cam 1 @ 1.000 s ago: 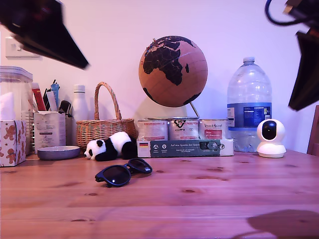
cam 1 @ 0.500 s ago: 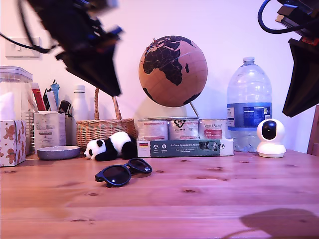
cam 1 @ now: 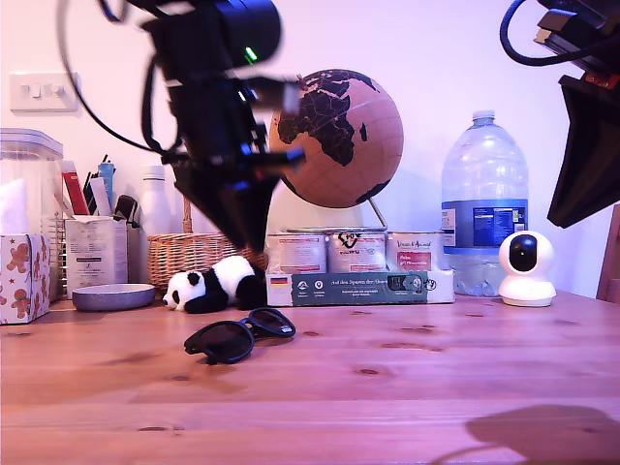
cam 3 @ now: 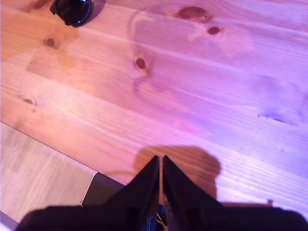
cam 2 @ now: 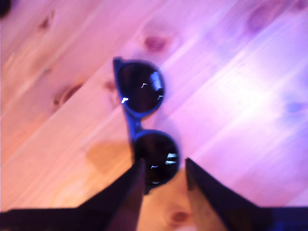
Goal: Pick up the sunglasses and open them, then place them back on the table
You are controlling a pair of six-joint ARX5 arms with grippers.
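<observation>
We see the sunglasses (cam 1: 240, 335) lying folded on the table (cam 1: 407, 397), just in front of the panda toy (cam 1: 213, 285). My first gripper (cam 2: 162, 166) hangs above them with its jaws parted, holding nothing (one lens shows between the jaws). My second gripper (cam 3: 160, 166), high at the exterior view's right, has its jaws nearly together and empty.

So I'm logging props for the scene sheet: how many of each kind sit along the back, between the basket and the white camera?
Panda toy: 1
Globe: 1
Tins: 3
Flat green box: 1
Water bottle: 1
Total: 7
</observation>
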